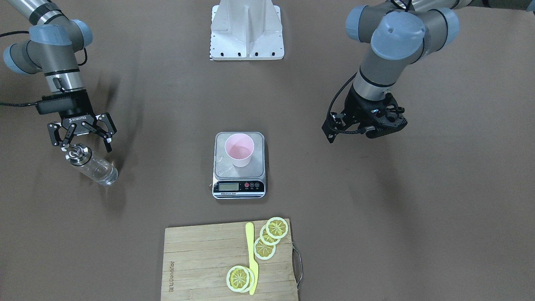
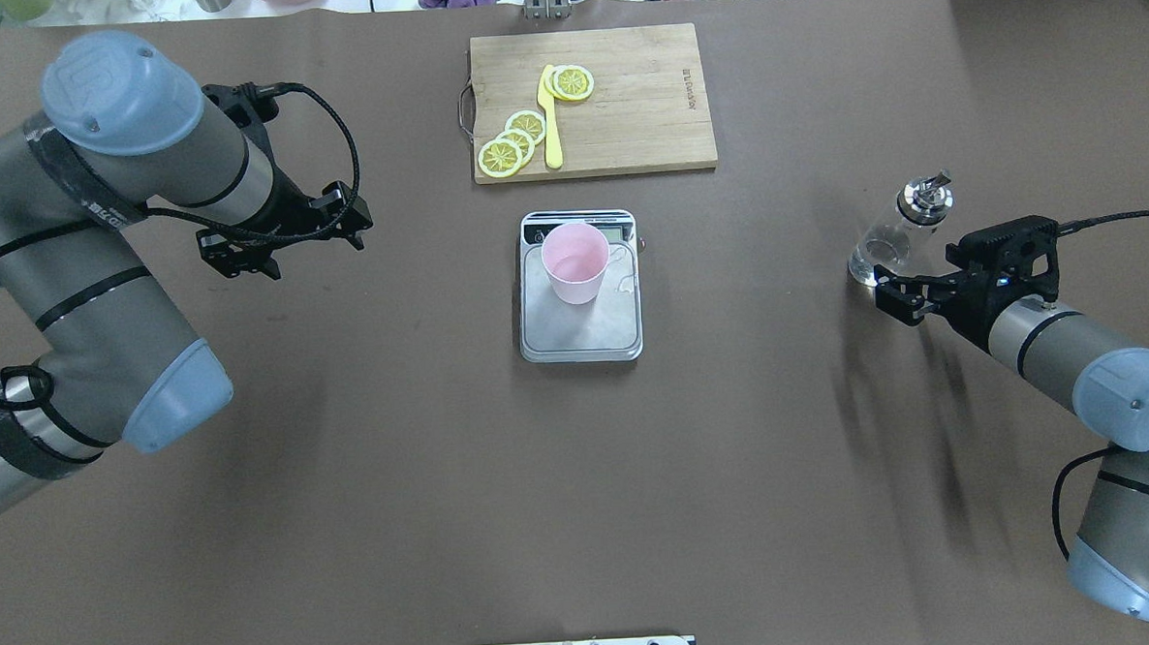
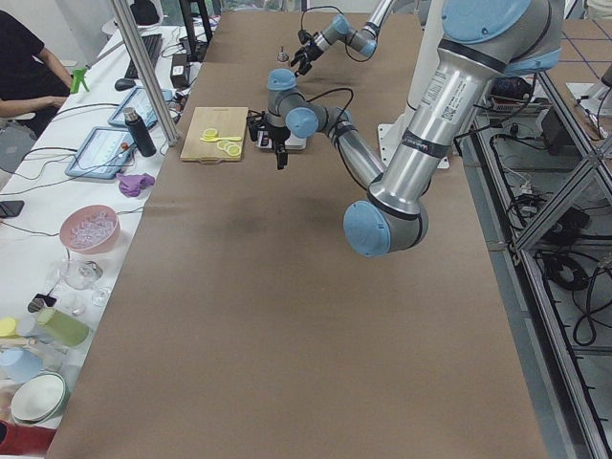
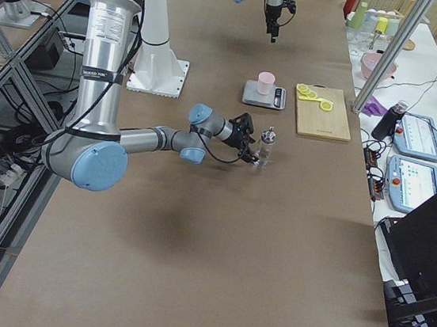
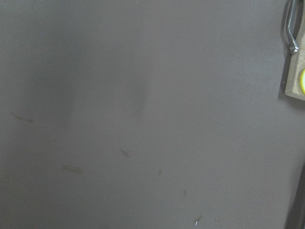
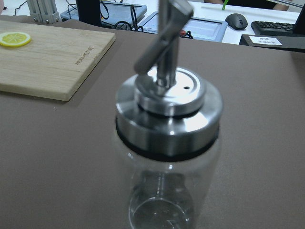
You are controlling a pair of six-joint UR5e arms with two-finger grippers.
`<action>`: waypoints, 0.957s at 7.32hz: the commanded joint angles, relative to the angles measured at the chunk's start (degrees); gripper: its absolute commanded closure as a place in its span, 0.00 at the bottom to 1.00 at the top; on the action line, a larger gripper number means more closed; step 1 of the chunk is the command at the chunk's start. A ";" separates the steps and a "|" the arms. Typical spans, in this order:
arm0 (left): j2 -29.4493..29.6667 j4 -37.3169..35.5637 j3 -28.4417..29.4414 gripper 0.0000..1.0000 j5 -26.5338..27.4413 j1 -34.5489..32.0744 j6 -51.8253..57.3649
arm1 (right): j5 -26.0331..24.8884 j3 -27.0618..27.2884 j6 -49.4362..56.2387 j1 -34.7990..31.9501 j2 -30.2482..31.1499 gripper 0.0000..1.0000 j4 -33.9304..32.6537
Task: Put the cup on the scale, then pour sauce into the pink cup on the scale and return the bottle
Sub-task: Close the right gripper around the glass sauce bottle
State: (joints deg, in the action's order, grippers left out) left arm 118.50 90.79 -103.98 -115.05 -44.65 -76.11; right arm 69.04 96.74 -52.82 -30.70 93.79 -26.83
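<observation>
The pale pink cup stands upright on the steel scale, toward its back; both also show in the overhead view, the cup on the scale. The clear glass bottle with its metal pourer cap stands upright on the table at the robot's right. It fills the right wrist view; its liquid is barely visible. My right gripper is open just behind the bottle's cap and holds nothing. My left gripper hangs above bare table, apart from the scale, apparently open and empty.
A bamboo cutting board with lemon slices and a yellow knife lies in front of the scale; its handle corner shows in the left wrist view. The robot's white base is behind the scale.
</observation>
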 commanded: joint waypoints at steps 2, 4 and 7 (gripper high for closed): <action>-0.47 0.00 0.01 0.02 0.00 0.00 0.00 | -0.84 -1.80 1.22 0.12 -2.11 0.01 0.11; -0.47 0.00 0.01 0.02 0.00 0.09 0.00 | -1.10 -3.04 3.06 0.12 -2.82 0.01 0.20; -0.47 0.00 0.01 0.02 0.00 0.18 0.00 | -1.10 -3.83 3.42 0.03 -3.96 0.01 0.20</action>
State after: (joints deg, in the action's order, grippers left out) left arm 118.04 90.79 -103.95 -115.05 -44.51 -76.13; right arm 67.95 93.51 -49.49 -30.59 90.66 -26.63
